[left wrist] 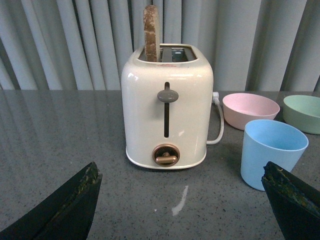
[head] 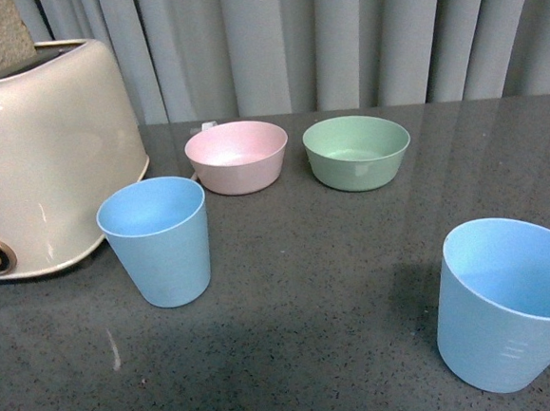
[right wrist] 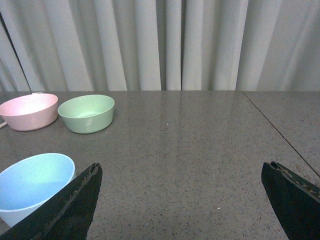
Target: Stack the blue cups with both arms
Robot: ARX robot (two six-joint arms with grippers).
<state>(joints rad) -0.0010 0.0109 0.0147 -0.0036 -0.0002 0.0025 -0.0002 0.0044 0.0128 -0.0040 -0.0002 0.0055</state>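
- Although both stand upright and empty on the dark grey speckled countertop (head: 310,288), the left-hand light-blue tapered plastic cup (head: 156,241) and the right-hand light-blue tapered plastic cup (head: 511,303) are well apart and not stacked.
- The left-hand cup sits just beside the glossy cream two-slot toaster (head: 42,148), at its lever end, with a narrow gap between them.
- The right-hand cup stands nearer the robot, on its right side, and the front view's edge cuts off part of its rim.
- Farther back, the pale pink round plastic bowl (head: 237,157) and the pale green round plastic bowl (head: 357,151) sit side by side, close but not touching, in front of the grey pleated curtain (head: 338,39).
- A brown slice of bread (left wrist: 151,32) stands upright in one toaster slot.
- The left gripper (left wrist: 182,205) has its black fingers (left wrist: 75,210) spread wide with nothing between them. The toaster lies ahead of the gap, and the left-hand cup shows beyond one fingertip.
- The right gripper (right wrist: 182,205) is likewise spread wide and holds nothing. One of its fingers (right wrist: 70,210) covers part of the right-hand cup, and it cannot be told whether the two touch.
- Neither arm appears in the front view.
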